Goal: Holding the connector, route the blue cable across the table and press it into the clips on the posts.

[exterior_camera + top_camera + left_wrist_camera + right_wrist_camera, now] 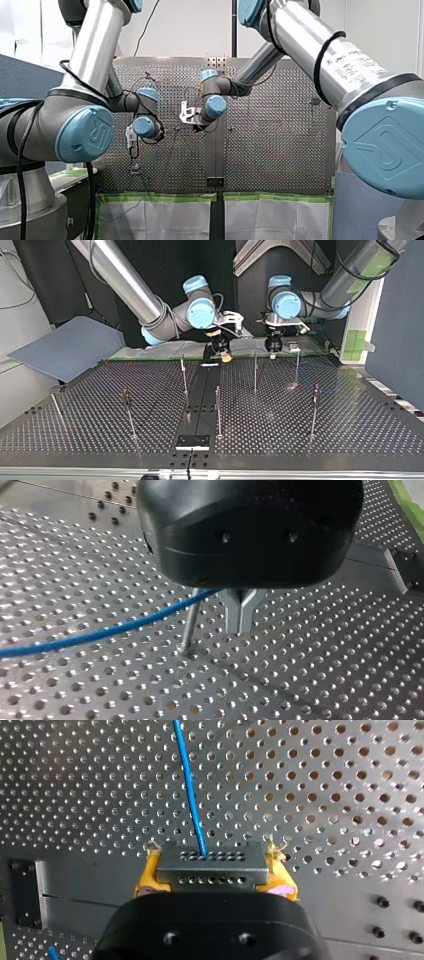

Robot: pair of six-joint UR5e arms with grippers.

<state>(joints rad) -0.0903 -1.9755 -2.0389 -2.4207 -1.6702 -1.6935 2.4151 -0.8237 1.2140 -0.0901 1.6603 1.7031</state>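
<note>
Right gripper (212,872): yellow pads (147,876) clamped on the grey connector (210,860), at the table's far edge in the top view, near its middle. Blue cable (189,785): runs from the connector across the perforated table (325,795). Left gripper (239,622): metal fingertips together; cable passes a post (189,625) just beside them, whether pinched I cannot tell.

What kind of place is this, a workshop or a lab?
Most likely a robotics lab bench: a perforated metal table studded with thin posts, my left arm and my right arm reaching over it, and a blue cable running from a gripped connector.
</note>
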